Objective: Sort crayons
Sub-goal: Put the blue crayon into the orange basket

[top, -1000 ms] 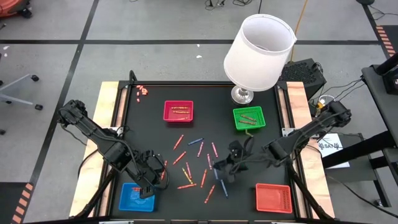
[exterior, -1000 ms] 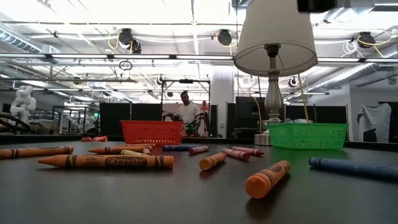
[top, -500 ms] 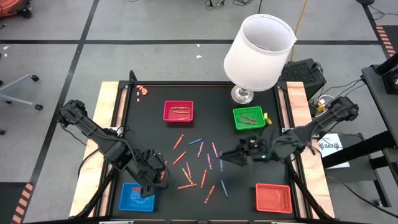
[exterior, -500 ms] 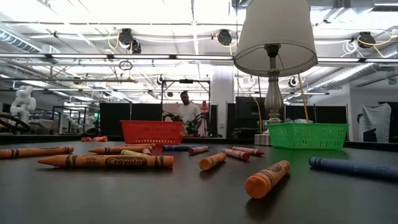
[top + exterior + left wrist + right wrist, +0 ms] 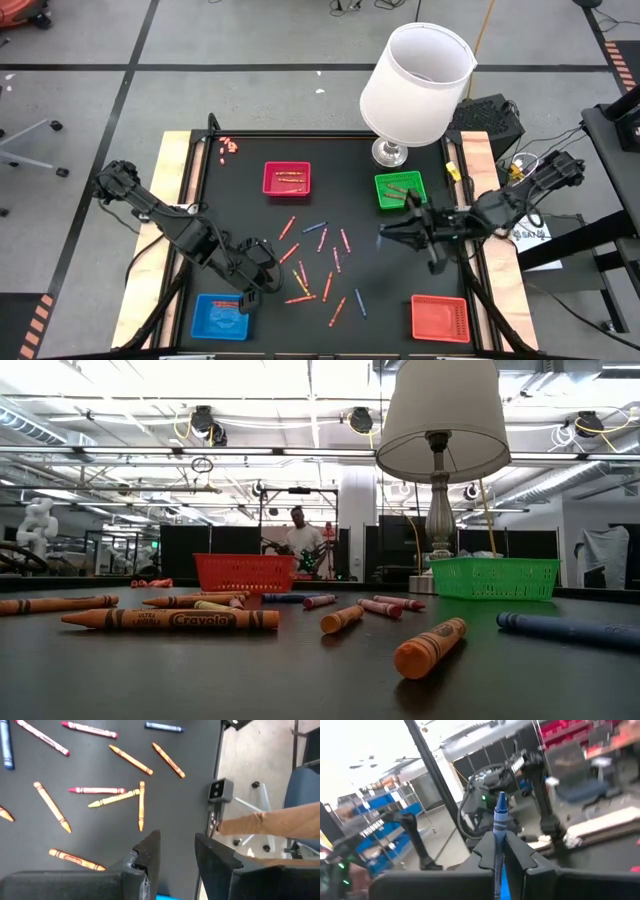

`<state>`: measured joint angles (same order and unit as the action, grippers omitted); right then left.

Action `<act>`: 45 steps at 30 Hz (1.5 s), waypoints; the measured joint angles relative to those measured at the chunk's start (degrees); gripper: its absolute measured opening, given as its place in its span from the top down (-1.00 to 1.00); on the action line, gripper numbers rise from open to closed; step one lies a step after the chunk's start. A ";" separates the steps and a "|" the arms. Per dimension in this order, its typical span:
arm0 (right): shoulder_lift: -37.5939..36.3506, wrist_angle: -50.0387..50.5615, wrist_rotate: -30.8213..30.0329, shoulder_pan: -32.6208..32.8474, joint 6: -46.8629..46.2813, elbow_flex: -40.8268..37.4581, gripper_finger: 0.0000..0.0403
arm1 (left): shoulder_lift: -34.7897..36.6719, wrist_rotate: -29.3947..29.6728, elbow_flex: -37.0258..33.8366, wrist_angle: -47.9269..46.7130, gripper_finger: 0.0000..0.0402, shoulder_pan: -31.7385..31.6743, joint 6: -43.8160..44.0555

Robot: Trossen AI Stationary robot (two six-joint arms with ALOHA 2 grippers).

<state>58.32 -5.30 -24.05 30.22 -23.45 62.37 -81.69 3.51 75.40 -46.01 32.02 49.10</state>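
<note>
The right arm is reaching in from the right edge of the black rectangular table [image 5: 240, 205], and its right gripper [image 5: 384, 236] is hovering above the mat just near of the small square green plastic tray [image 5: 400, 190]. Its fingers are clamping a thin blue wax crayon [image 5: 499, 836], which is standing upright between them in the right wrist view, its tip poking out beyond the fingertips.

The left gripper [image 5: 176, 851] is sitting low at the near-left of the table, just far of the small square blue plastic tray [image 5: 221, 316]. Its two dark fingers [image 5: 150, 855] are standing parted with a bare gap between them, and nothing is lying in that gap. Just ahead of them, a yellow crayon [image 5: 114, 799], a pink crayon [image 5: 96, 790] and several orange crayons [image 5: 141, 805] are lying loose on the mat.

The remaining loose crayons [image 5: 318, 262], mostly red, orange and pink with a few blue, are lying scattered across the middle of the table between the two arms. A few crayons are lying inside the small square crimson plastic tray [image 5: 287, 178] at the far centre, and a few more in the green tray. A small square orange-red plastic tray [image 5: 440, 318] is sitting at the near-right corner. A white-shaded table lamp [image 5: 416, 82] on a metal base is standing at the far right, just beside the green tray.
</note>
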 joint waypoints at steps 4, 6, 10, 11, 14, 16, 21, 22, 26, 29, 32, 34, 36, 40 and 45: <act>-2.43 0.02 0.04 0.00 8.08 0.00 1.00 | 0.00 0.01 0.00 0.21 0.40 -1.46 -0.02; -3.55 0.01 0.06 -0.01 10.22 0.00 1.00 | 0.00 0.02 0.00 0.21 0.40 -2.23 -0.04; -5.63 0.36 0.19 -0.01 12.66 0.00 1.00 | 0.00 0.02 0.00 0.23 0.40 -3.70 -0.04; -6.13 0.55 0.23 0.00 13.19 0.00 1.00 | 0.00 0.02 0.00 0.26 0.40 -4.00 -0.04; -7.61 2.02 0.41 0.00 14.79 0.00 1.00 | 0.00 0.03 0.00 0.72 0.40 -4.95 -0.20; -8.51 3.38 1.32 0.00 15.92 0.00 1.00 | 0.00 0.02 0.00 0.65 0.40 -5.61 -0.39; -10.19 6.16 1.84 0.00 18.50 0.00 1.00 | 0.00 0.34 0.00 0.65 0.40 -7.56 -0.55; -10.48 6.69 1.85 0.00 18.60 0.00 1.00 | 0.00 0.48 0.00 0.67 0.40 -7.97 -0.55; -11.73 9.21 1.85 0.00 18.66 0.02 1.00 | 0.00 1.61 0.00 0.65 0.40 -9.42 -0.57; -12.43 10.61 1.85 0.00 18.63 0.02 1.00 | 0.00 2.39 0.00 0.63 0.40 -10.32 -0.57; -13.25 10.51 1.90 0.00 19.49 0.02 1.00 | 0.00 2.92 0.00 0.63 0.40 -11.17 -0.57; -13.91 10.44 2.07 0.00 21.06 0.02 1.00 | 0.00 2.99 0.00 0.70 0.40 -11.75 -0.95; -14.65 10.50 3.44 0.00 23.03 0.02 1.00 | 0.00 3.00 0.00 1.25 0.40 -12.19 -1.77; -15.93 10.51 4.73 0.00 27.17 0.02 1.00 | 0.00 2.99 0.00 2.68 0.40 -13.03 -1.86; -17.11 11.00 4.76 0.00 29.08 0.02 1.00 | 0.00 2.99 0.00 4.23 0.40 -13.22 -1.84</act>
<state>41.21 5.71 -19.29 30.22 5.63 62.39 -81.69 6.50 75.40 -41.78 18.81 47.27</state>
